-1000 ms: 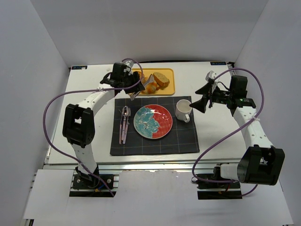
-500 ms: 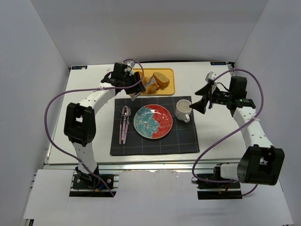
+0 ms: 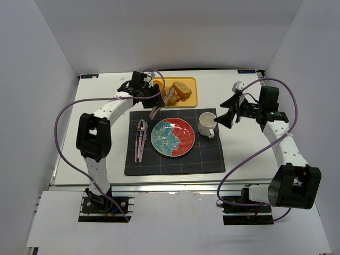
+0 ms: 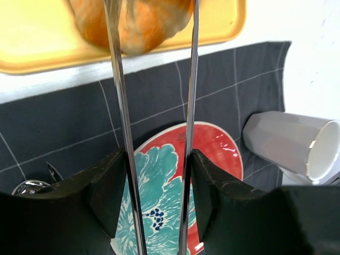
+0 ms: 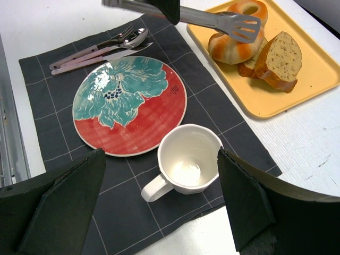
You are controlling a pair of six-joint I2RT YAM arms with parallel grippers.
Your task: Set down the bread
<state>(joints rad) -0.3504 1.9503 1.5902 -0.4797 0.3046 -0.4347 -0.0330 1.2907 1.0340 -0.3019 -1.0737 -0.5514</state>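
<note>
Now, a glossy roll is bracketed, and a slip is to be feared

Beyond the plate [image 5: 130, 106], on the yellow tray [image 5: 313, 79], the twisted roll [image 5: 228, 48] is straddled by the tongs [image 5: 223, 21]. These are clamped in the left gripper [image 4: 158, 175], its jaws closed onto the two metal arms. The roll is seen resting against the bread slices [image 5: 279, 61], and the round roll [image 5: 247, 8] lies farther beyond the plate, at the tray's end. Whether a firm pinch has been made cannot be told.

The crust is shiny and lumpy, so a squirt out of the thin blades is judged likely if the squeeze is weak or off-centre. A slice could be dragged along too. On the way to the plate, the mug [image 5: 186, 159] just right of it could be clipped. The right gripper [image 3: 224, 110] is held wide open and empty, beside that mug.
</note>
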